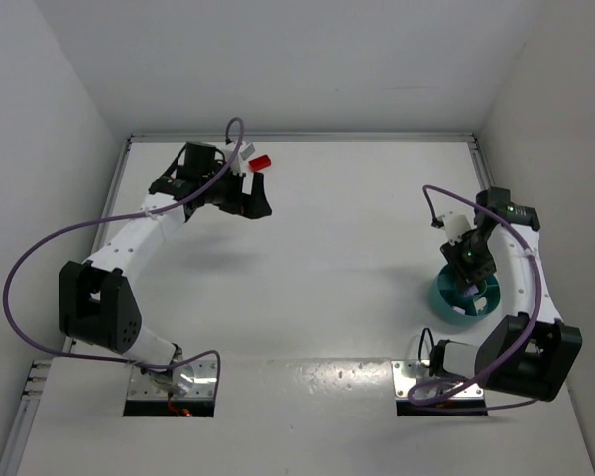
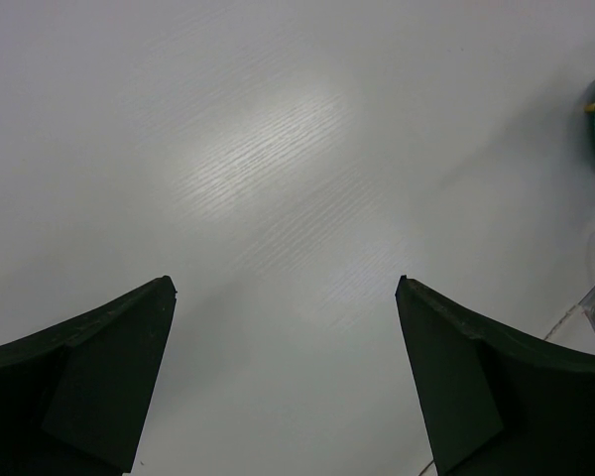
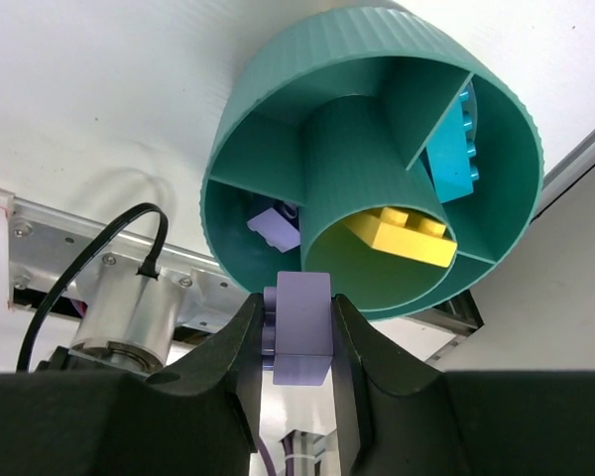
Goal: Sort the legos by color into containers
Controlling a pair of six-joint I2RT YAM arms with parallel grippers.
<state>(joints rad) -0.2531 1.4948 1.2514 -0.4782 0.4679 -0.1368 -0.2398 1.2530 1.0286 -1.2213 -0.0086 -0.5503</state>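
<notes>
Over white table [image 1: 327,258], right hand [image 3: 297,307] pinches lilac brick [image 3: 304,332] above teal dish [image 3: 377,59]

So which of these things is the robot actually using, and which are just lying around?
In the job: teal dish; the yellow brick, blue brick and pale brick inside it; a second pale brick gripped by the right gripper; red brick on the table near the open left gripper.
Just there: purple cables; metal base plates.

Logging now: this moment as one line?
left end effector: open, empty | right end effector: shut on lilac lego over teal dish | in dish, separate compartments: yellow lego, cyan lego, second lilac lego
</notes>
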